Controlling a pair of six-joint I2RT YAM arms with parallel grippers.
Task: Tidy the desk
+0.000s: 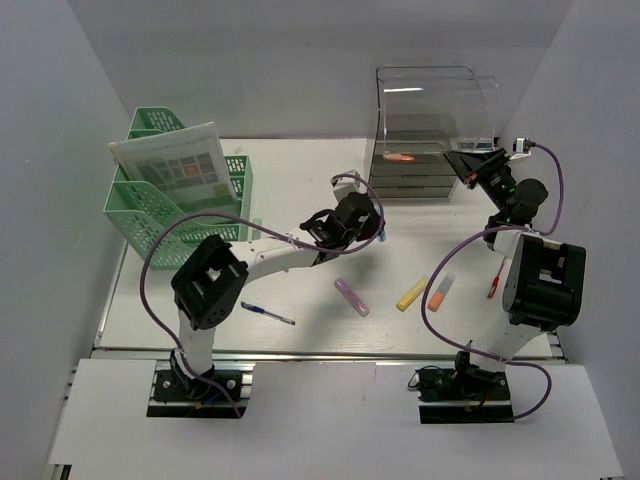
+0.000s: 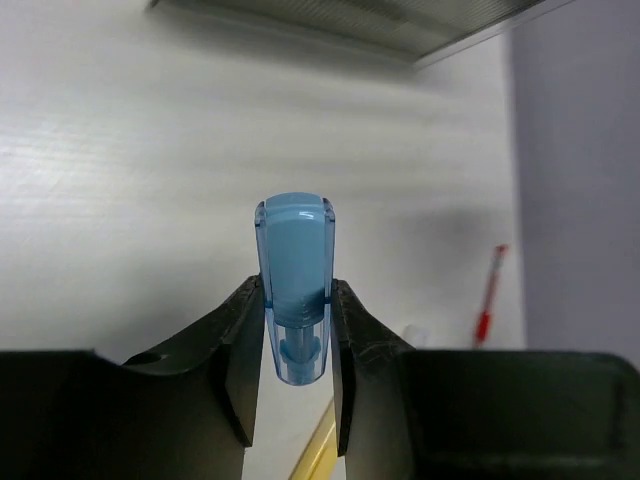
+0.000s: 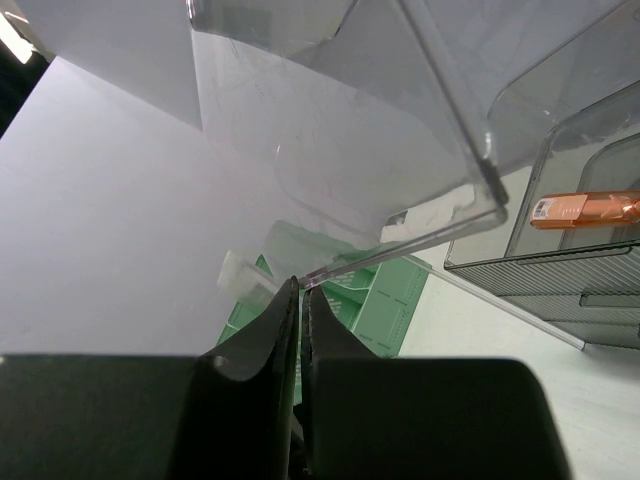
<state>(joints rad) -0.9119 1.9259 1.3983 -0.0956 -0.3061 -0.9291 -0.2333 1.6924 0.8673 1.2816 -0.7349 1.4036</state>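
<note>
While the left arm reaches toward mid-desk, the left gripper (image 2: 297,300) is clenched on a blue marker (image 2: 295,270). The marker stands upright between the two fingers, its rounded translucent cap above the fingertips. It is lifted clear of the tabletop.

The desk (image 1: 300,180) fills the middle of the overhead view, white and flat. A silver rail (image 1: 330,355) runs along its front edge, just ahead of both arm bases.

Right gripper (image 3: 301,290): jaws pressed together on the edge of a clear lid, holding it up. It is raised high at the rear right, just beside the front corner of a clear organizer (image 1: 435,110).

The organizer stands at the back of the desk, with dark drawers at its base. An orange item (image 3: 585,209) lies inside, above the drawers.

Rear left: green baskets (image 1: 180,200) stand in a group, with a printed sheet (image 1: 170,165) leaning in them.

Loose on the desk, front area:
- blue pen (image 1: 267,314), near the left arm
- purple highlighter (image 1: 351,297), centre
- yellow highlighter (image 1: 411,294) and orange highlighter (image 1: 440,292), side by side, apart
- red pen (image 1: 493,286), close to the right arm
</note>
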